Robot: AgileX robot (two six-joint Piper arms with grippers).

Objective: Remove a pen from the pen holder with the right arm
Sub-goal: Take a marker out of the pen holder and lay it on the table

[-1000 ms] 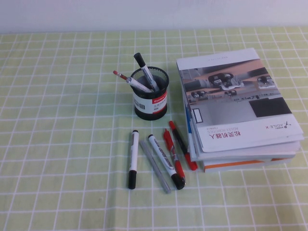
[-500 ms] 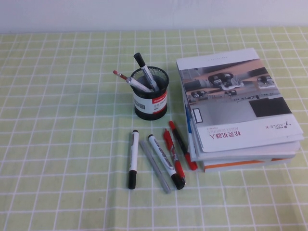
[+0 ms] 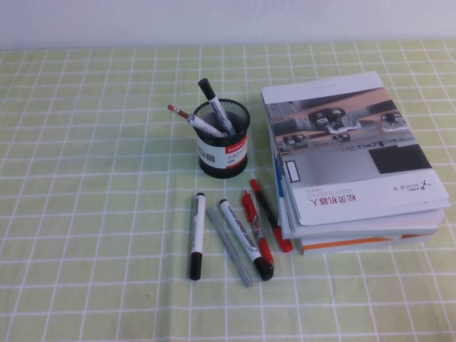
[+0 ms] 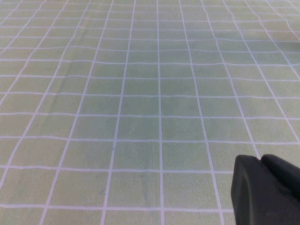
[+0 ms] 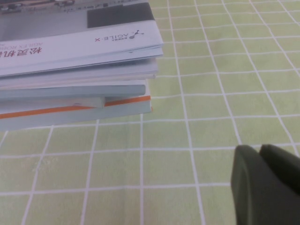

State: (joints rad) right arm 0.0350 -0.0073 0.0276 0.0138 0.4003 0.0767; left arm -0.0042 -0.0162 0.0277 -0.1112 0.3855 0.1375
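Note:
A black mesh pen holder (image 3: 223, 138) stands near the middle of the table in the high view. Two pens lean in it: a black-capped marker (image 3: 214, 104) and a white pen with a red tip (image 3: 192, 120). Neither arm shows in the high view. My right gripper (image 5: 259, 151) is shut and empty, low over the green checked cloth beside the book stack (image 5: 70, 70). My left gripper (image 4: 259, 159) is shut too, over bare cloth.
Several pens (image 3: 231, 233) lie side by side in front of the holder: black-capped, grey and red ones. A stack of books and brochures (image 3: 349, 160) sits to the right of the holder. A white wall (image 3: 228, 21) borders the table's far edge.

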